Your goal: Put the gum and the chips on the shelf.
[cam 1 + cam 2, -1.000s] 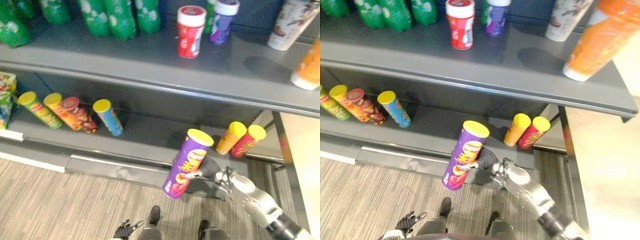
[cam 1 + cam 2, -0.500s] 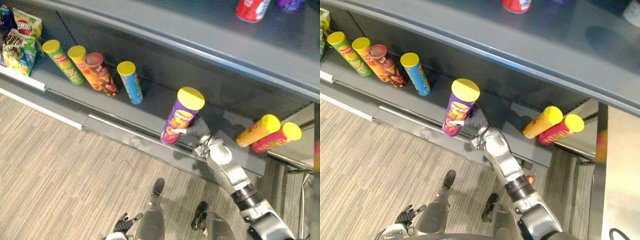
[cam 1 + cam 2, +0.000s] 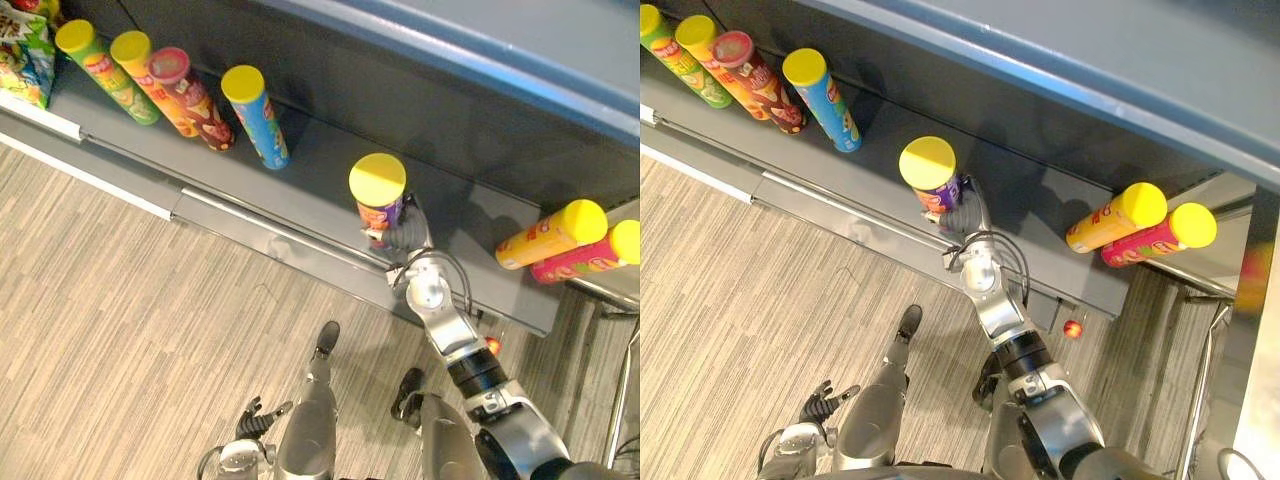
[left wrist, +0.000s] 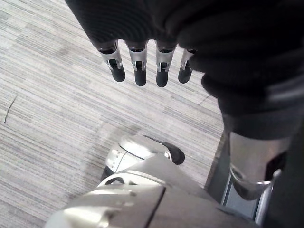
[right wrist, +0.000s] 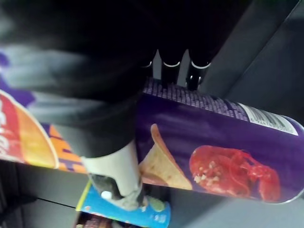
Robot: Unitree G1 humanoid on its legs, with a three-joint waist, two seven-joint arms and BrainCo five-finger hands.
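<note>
Down on the low grey metal shelf (image 3: 305,165), right hand (image 3: 408,233) is wrapped mid-body round the purple cardboard chip tube (image 3: 379,190), yellow-lidded, which looks light, stiff, probably slick and tippy.

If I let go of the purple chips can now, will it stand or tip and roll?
The purple chips can is tall and narrow, so it probably tips easily if nudged. Being round, it would likely roll once down. The right hand wraps it without denting it, so it seems stiff.
</note>
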